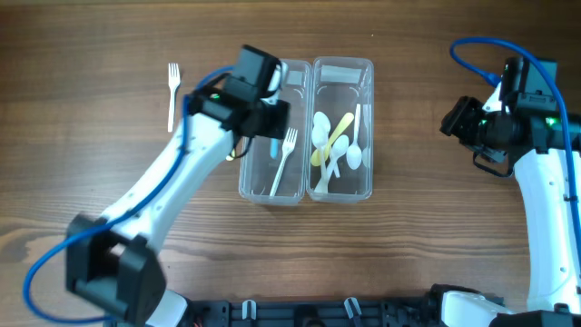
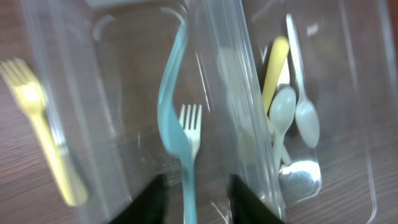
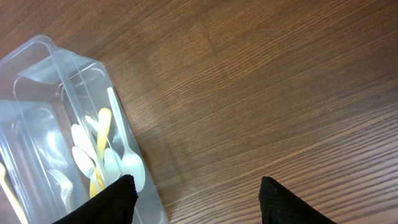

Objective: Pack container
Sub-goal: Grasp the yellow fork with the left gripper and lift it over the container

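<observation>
Visibly curved teal plastic fork (image 2: 166, 106) inside clear rectangular container (image 1: 270, 199).

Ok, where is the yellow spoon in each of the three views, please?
Overhead: the yellow spoon lies diagonally in the spoon container, near the middle.
Left wrist: the yellow spoon is at the upper right, behind the clear wall.
Right wrist: the yellow spoon is at the lower left, inside the container.
Shared landmark: the white spoons beside it.
</observation>
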Robot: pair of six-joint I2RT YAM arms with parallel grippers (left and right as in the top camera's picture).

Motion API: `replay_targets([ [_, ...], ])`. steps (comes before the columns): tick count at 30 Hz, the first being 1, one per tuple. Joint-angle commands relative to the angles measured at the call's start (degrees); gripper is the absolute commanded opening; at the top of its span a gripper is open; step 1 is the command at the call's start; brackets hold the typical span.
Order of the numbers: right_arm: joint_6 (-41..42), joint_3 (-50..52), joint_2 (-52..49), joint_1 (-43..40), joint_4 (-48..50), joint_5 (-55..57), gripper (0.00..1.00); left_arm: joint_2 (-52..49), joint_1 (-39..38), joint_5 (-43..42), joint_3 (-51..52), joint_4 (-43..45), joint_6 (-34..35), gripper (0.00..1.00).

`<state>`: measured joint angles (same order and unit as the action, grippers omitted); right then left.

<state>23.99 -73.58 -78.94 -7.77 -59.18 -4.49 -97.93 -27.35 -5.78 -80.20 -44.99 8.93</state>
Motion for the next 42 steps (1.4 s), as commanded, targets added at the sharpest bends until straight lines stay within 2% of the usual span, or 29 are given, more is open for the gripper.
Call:
replay_targets([
  [1,0.11,0.22,-0.59,-0.13,0.0,-0.5,0.63,-0.13,-0.35,-3.19,-0.63,-1.14,1.49,0.72],
  [3,0.11,0.22,-0.59,-0.13,0.02,-0.5,0.63,1.49,0.48,-3.15,-2.25,-3.45,1.88,0.79],
  [4,0.11,0.22,-0.59,-0.13,0.02,-0.48,0.63,2.78,1.42,-2.47,-3.26,-4.9,1.86,0.86],
  [8,0.13,0.22,-0.59,-0.13,0.02,-0.5,0.63,6.64,6.51,3.45,-4.2,-6.49,1.84,1.0],
  [13,0.2,0.22,-0.59,-0.13,0.04,-0.5,0.63,3.98,13.94,6.1,-4.11,-6.4,1.84,0.99],
  [18,0.15,0.22,-0.59,-0.13,-0.04,-0.52,0.63,-4.92,19.12,5.81,-4.11,-4.2,1.81,0.99],
  [22,0.17,0.22,-0.59,-0.13,-0.44,-0.52,0.63,-12.59,19.76,4.96,-4.11,-2.29,-1.16,0.99],
  [26,0.2,0.22,-0.59,-0.13,-0.46,-0.52,0.63,-19.43,19.74,4.79,-4.11,-1.14,-1.2,0.96],
  [32,0.31,0.22,-0.59,-0.13,-0.44,-0.74,0.63,-20.74,19.58,4.81,-4.11,-0.52,-1.29,0.95],
  [39,0.61,0.22,-0.59,-0.13,-0.44,-1.14,0.63,-22.71,19.17,4.81,-4.11,0.31,-5.62,0.8],
  [42,0.59,0.22,-0.59,-0.13,-0.44,-1.14,0.62,-23.78,18.82,5.27,-4.11,0.28,-6.01,0.78],
])
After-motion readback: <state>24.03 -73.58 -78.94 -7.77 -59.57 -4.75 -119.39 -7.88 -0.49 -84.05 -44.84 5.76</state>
